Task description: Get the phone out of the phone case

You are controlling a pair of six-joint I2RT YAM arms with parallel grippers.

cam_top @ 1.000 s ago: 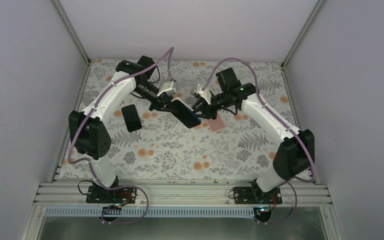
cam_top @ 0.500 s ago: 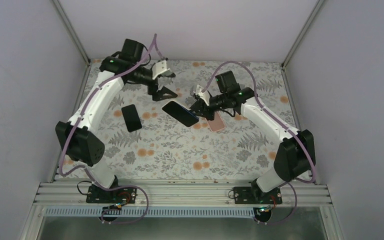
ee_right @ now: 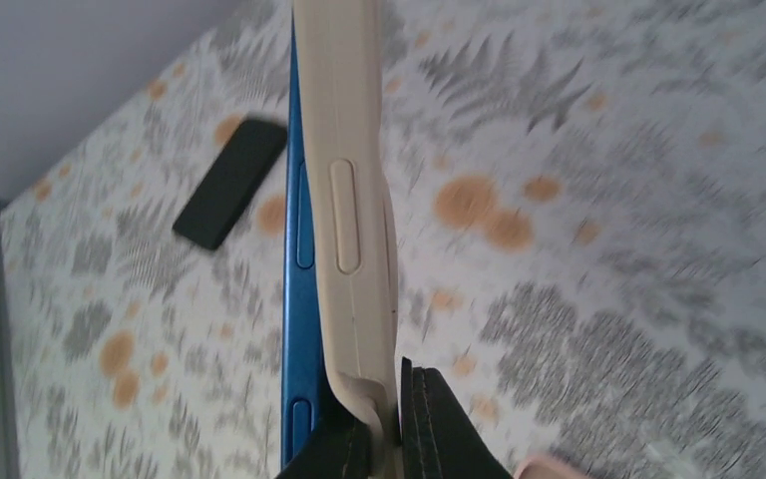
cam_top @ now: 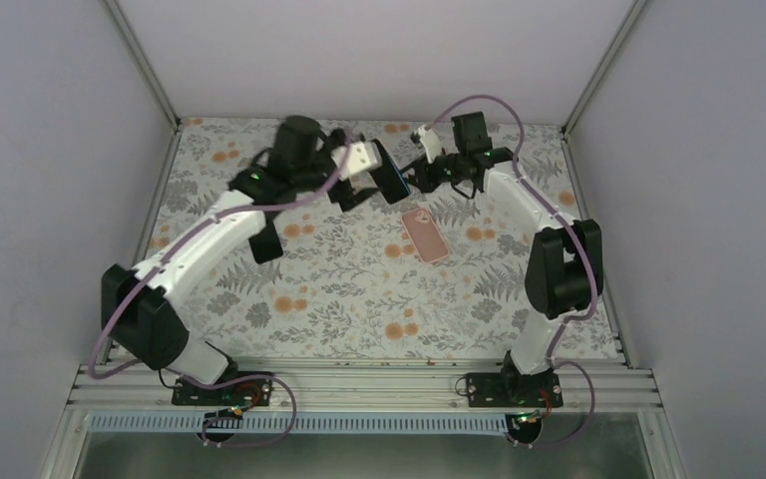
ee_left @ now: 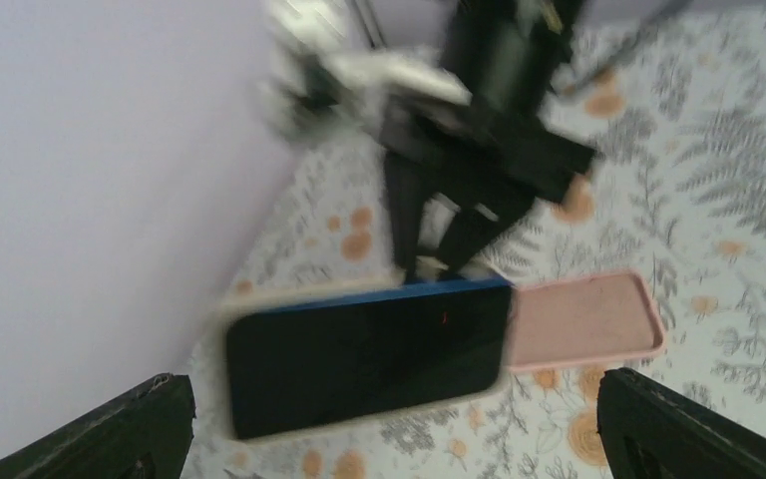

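The phone has a black screen and a blue frame. It sits in a cream phone case, held in the air over the back of the table. In the right wrist view the case's edge stands peeled off the blue frame. My right gripper is shut on that case edge at one end. My left gripper is open wide just in front of the screen, touching nothing. From above, the phone hangs between the left gripper and the right gripper.
An empty pink case lies on the flowered table below the grippers. A black phone lies to the left, partly under my left arm. The enclosure's back wall is close behind both grippers.
My left gripper let go of the phone, opened wide, swung off to the back left and came back beside it. My right gripper closed on the case and carried it back.
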